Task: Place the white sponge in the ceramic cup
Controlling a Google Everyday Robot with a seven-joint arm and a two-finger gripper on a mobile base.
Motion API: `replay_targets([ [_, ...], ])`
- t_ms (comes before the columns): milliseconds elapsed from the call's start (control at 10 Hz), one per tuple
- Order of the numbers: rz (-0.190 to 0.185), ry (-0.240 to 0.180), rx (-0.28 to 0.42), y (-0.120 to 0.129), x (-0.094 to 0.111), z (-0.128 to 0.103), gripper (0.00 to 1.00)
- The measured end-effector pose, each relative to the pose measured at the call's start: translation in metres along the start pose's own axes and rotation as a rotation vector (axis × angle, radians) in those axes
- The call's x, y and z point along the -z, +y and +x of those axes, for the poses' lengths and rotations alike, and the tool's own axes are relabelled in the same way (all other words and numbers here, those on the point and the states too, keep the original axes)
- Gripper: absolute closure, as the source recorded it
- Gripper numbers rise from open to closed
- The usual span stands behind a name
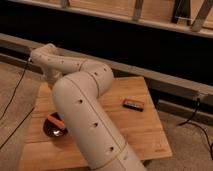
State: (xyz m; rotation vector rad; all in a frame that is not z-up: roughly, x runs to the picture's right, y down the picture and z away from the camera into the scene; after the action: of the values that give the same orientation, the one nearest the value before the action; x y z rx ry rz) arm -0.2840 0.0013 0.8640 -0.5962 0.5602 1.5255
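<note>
- Hidden behind the thick pale arm (85, 115): the gripper, low over the left part of the wooden table (135, 130), fingers shut tight. Cannot tell whether anything is pinched between them.
- Not visible from this view: the white sponge. Cannot tell its place, its heading or its long axis.
- Just below the hidden gripper, toward the camera: the ceramic cup (53, 133), dark and glossy, upright on the table, its right side covered by the arm.
- Across the cup's top: an orange stick (55, 120), long axis slanting from far left to near right.
- Well off to the gripper's right: a black-and-orange bar (133, 104), lying flat, long axis roughly left to right. Any label too small to read.
- Farther right still, at the table's near corner: a small dark mark (159, 146), not legible.
</note>
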Motion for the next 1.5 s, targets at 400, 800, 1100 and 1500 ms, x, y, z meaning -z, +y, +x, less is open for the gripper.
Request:
replay_targets([
  [400, -0.004, -0.040, 0.008, -0.019, 0.036, 0.006, 1.00],
  [800, 0.040, -0.054, 0.016, -0.041, 0.064, 0.021, 1.00],
  [1100, 0.093, -0.055, 0.019, -0.059, 0.083, 0.029, 1.00],
  [1500, 0.153, -0.029, 0.016, -0.079, 0.094, 0.034, 1.00],
])
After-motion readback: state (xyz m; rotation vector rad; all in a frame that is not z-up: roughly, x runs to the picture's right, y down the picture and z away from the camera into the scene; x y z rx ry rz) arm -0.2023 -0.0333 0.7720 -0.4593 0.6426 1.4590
